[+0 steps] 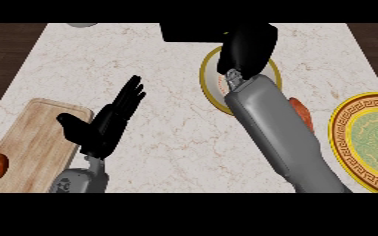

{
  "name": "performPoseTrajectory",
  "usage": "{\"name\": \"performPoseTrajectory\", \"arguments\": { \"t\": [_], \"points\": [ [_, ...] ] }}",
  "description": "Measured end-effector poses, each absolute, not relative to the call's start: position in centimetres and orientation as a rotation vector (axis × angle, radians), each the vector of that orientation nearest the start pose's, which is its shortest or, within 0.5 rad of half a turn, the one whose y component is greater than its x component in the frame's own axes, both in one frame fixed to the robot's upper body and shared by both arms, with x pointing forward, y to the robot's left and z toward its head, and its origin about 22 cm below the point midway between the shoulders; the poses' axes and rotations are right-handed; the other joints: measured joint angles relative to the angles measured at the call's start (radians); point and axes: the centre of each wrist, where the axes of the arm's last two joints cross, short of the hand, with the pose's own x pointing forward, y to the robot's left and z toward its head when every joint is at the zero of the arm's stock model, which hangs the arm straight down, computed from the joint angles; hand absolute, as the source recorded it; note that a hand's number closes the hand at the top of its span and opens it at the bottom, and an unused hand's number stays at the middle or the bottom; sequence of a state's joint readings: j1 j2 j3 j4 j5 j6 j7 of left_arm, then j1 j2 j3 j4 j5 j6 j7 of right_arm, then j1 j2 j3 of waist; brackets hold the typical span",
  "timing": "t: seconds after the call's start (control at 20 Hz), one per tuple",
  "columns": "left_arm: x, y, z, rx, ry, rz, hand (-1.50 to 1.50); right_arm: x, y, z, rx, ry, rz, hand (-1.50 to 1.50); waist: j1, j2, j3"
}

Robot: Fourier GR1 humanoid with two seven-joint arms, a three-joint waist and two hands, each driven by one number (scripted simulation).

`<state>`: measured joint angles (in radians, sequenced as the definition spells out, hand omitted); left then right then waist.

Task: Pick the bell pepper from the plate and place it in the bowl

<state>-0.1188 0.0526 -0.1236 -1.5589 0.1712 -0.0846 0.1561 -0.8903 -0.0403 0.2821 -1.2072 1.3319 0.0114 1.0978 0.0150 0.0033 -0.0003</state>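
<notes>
My right hand (247,45) hangs over the far side of a gold-rimmed bowl (210,80) with a white inside, at the counter's middle back. I see the hand from its back, and it hides whatever is under it. No bell pepper shows in the bowl's visible part. An orange-red object (301,114) lies on the counter just right of my right forearm, partly hidden by it. The gold-patterned plate (347,140) with a green centre sits at the right edge, and its visible part is bare. My left hand (107,122) rests open, fingers up, at the lower left.
A wooden cutting board (37,140) lies at the lower left, with a red item (2,165) at its left edge. A black block (192,32) stands at the back behind the bowl. A grey object (81,25) peeks in at the far left.
</notes>
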Motion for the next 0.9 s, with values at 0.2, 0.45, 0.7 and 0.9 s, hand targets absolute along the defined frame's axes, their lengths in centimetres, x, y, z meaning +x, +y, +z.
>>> {"name": "performPoseTrajectory", "arguments": {
  "t": [0.2, 0.45, 0.7, 0.9],
  "points": [
    [26.7, 19.8, 2.5, -0.277, -1.487, -0.144, 0.0, 39.2, -8.5, 14.2, -1.537, -1.075, 0.574, 1.5, 0.002, 0.002, 0.0],
    [26.6, 19.7, 2.9, -0.284, -1.487, -0.145, 0.0, 41.7, -12.0, 11.5, -1.507, -0.894, 0.572, 1.5, 0.008, 0.005, 0.0],
    [26.5, 19.5, 2.6, -0.276, -1.493, -0.15, 0.0, 42.8, -15.8, 9.0, -1.411, -0.815, 0.457, -1.5, 0.011, 0.008, 0.001],
    [26.4, 19.6, 2.9, -0.281, -1.49, -0.15, 0.0, 42.8, -17.0, 7.2, -1.335, -0.902, 0.372, -1.5, 0.011, 0.007, 0.001]
  ]
}}
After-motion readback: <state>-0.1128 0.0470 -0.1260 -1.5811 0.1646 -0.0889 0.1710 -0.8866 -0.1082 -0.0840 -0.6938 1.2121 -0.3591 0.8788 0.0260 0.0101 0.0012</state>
